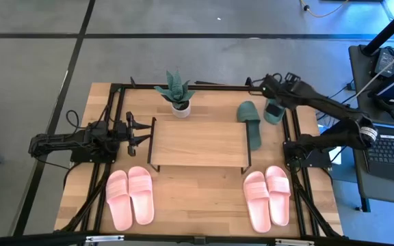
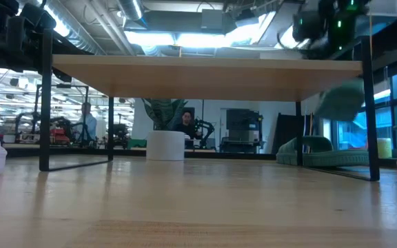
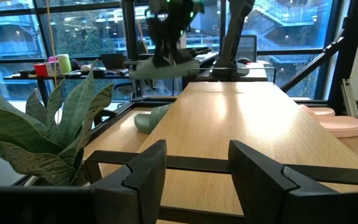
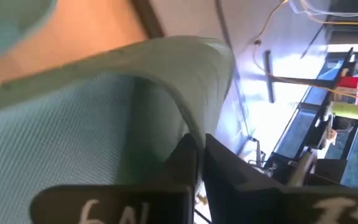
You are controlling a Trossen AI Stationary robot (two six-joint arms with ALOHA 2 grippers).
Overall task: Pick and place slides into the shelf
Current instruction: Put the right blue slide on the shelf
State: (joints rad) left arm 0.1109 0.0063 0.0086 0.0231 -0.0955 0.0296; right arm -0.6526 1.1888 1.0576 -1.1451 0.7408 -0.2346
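One dark green slide [image 1: 273, 111] is held up by my right gripper [image 1: 277, 102], which is shut on it past the shelf's right end, near the table's far right corner. It shows blurred in the low view [image 2: 340, 100]. The other green slide [image 1: 250, 123] lies flat on the table beside the shelf [image 1: 197, 142]. Two pink pairs [image 1: 130, 197] [image 1: 267, 197] lie flat near the front edge. My left gripper [image 1: 141, 131] waits open at the shelf's left end, touching nothing. My right gripper pinches a thin curved edge of the green slide [image 4: 191, 127] between its two fingers [image 4: 182, 163]; whether that edge is strap or sole cannot be told. The slide [image 3: 165, 67] hangs tilted below the gripper, lifted clear of the table.
A potted plant [image 1: 176, 92] stands at the far edge behind the shelf. A black frame [image 1: 118, 109] borders the table. Bare tabletop [image 1: 197, 201] lies between the two pink pairs. A laptop [image 1: 392, 147] sits off the table's right side.
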